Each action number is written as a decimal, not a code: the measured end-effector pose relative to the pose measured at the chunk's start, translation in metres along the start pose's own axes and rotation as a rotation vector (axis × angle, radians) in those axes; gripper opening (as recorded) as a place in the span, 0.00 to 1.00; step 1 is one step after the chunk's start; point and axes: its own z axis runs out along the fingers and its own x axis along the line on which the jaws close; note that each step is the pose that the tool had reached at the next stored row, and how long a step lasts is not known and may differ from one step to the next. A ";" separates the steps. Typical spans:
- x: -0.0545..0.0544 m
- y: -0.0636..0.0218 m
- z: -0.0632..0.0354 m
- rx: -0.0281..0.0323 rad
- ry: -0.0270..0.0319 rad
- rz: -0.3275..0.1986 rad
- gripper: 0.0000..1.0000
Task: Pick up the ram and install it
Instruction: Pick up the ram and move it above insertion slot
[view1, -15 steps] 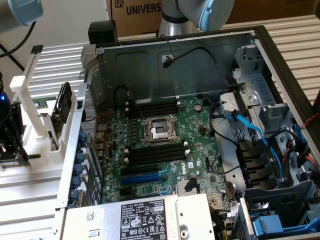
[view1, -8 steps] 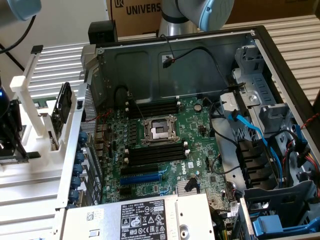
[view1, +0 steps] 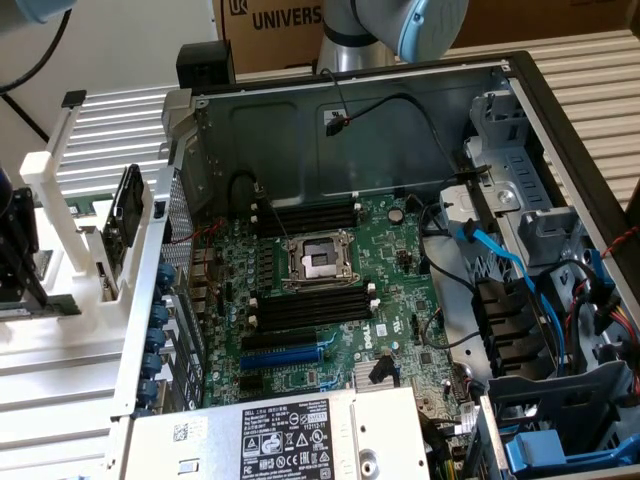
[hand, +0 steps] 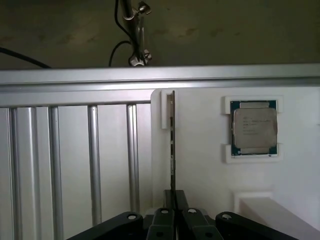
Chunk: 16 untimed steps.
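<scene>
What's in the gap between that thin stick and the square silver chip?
In the wrist view, just bare white tray lies between the ram and the silver chip.

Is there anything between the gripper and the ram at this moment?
Nothing visible. In the wrist view the gripper is closed on the near end of the ram, which stands edge-on in the white holder.

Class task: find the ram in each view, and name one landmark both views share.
Exterior view: the ram is a thin green strip at the exterior view's far left edge, beside the white holder.
Wrist view: the ram is edge-on, slotted in the white holder, one end gripped by the tool.
Shared landmark: the white holder.
</scene>
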 end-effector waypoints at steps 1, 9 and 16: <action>0.000 0.0000 -0.0019 0.0000 0.0000 0.000 0.13; -0.001 0.0009 -0.0252 -0.0001 0.0000 0.000 0.13; -0.002 0.0026 -0.0586 0.0001 0.0008 0.000 0.12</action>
